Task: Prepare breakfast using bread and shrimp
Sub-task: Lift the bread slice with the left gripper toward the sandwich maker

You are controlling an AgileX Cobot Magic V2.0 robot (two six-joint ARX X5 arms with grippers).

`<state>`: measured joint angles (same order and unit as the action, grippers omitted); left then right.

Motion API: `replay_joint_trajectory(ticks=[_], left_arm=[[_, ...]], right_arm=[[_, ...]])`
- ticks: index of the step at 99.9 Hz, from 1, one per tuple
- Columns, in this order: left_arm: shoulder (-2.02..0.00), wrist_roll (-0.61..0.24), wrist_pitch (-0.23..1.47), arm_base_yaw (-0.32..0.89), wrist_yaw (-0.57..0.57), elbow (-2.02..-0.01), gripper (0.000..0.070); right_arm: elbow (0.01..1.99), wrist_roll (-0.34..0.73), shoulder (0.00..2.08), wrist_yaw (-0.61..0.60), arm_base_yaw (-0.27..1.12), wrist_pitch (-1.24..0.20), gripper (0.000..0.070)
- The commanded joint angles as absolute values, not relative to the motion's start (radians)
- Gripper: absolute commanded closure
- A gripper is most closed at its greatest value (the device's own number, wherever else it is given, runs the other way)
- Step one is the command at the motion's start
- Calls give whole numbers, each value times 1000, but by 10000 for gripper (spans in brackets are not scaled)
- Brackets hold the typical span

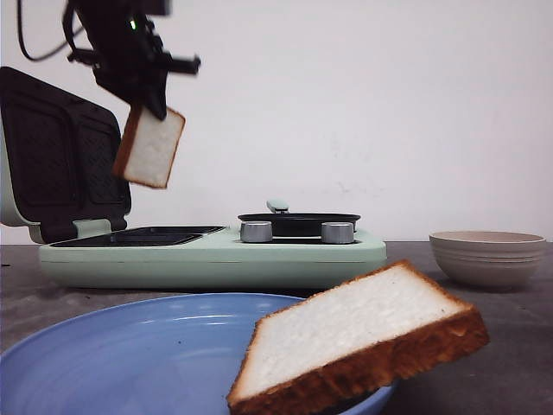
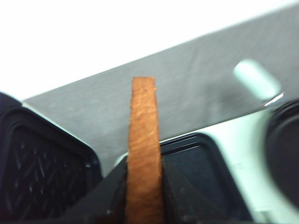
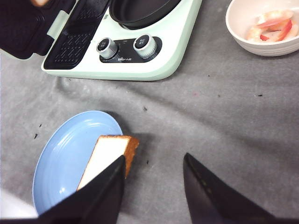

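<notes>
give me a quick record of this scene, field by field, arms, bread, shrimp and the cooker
left gripper: shut on held bread slice, hanging in the air above the open sandwich maker
right gripper: open, holding nothing, above the grey table
second bread slice: leaning on the rim of the blue plate
shrimp: in the beige bowl
small pan: on the cooker, appears empty

Mint-green cooker with black ridged plates, blue plate, white golden-crusted bread, grey table.
</notes>
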<state>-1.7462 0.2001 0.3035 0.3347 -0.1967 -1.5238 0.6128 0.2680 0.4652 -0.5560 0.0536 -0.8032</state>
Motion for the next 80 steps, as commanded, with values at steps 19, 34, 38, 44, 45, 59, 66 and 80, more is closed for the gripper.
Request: replay_joint_trajectory(ticks=[19,34,38,44,45,59,66,80], left_arm=[[-1834,356,237,345,-268,-1551,697],[-1875,401,192,354,-295,-1551,697],[-1884,402,192,356,-295,-1551,697],[-1898,408,187,356,-296,-1551,697],[-1899,409,186,357,-296,-1551,697],[-1917,423,163,363,-318,-1551,697],[-1925,442,151,368,-326,-1551,697],[-1937,460,146,371,-333,-1551,697]], right_arm=[[623,255,468,-550,58,-794,459],[623,254,468,-549,64,-794,459],[623,254,468,-549,67,-794,459],[623,254,468,-549,72,-794,459],[623,254,468,-549,72,-794,459],[623,254,468,-549,78,-794,459],[623,254,468,-549,78,-794,459],[623,254,468,-549,78,-794,459]])
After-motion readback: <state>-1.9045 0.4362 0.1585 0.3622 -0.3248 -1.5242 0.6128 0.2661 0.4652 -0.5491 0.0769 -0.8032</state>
